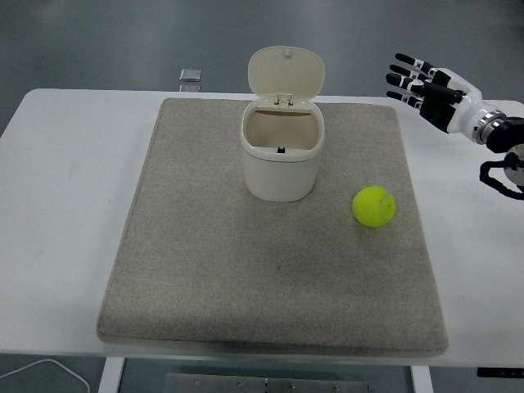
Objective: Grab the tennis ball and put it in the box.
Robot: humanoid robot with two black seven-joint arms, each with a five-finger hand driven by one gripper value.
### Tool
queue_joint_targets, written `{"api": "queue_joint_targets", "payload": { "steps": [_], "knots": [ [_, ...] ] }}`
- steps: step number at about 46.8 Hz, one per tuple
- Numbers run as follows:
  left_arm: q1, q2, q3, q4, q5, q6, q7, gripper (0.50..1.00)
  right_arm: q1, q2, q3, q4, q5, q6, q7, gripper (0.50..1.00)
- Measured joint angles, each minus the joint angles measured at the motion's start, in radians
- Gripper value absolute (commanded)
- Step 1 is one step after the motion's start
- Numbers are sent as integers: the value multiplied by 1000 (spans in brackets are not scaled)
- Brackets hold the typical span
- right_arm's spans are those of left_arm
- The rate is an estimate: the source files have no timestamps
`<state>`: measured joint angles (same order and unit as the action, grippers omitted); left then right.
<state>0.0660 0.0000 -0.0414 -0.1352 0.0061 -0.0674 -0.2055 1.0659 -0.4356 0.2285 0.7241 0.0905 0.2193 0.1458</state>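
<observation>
Tennis ball (374,205), fuzzy yellow sphere on coarse grey mat (205,278).

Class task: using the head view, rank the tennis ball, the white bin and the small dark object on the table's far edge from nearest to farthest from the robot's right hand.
From the right hand:
1. Tennis ball, on the mat's right side.
2. White bin, mid-mat, lid open.
3. Small dark object, far-left edge.
</observation>
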Motion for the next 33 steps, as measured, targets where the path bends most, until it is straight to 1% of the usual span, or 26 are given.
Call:
{"api": "queue_joint_targets", "payload": {
  "steps": [33],
  "knots": [
    [-3, 0, -1, 6, 0, 0, 0, 990, -1, 12, 1, 0, 3, 0, 14, 924]
  ]
}}
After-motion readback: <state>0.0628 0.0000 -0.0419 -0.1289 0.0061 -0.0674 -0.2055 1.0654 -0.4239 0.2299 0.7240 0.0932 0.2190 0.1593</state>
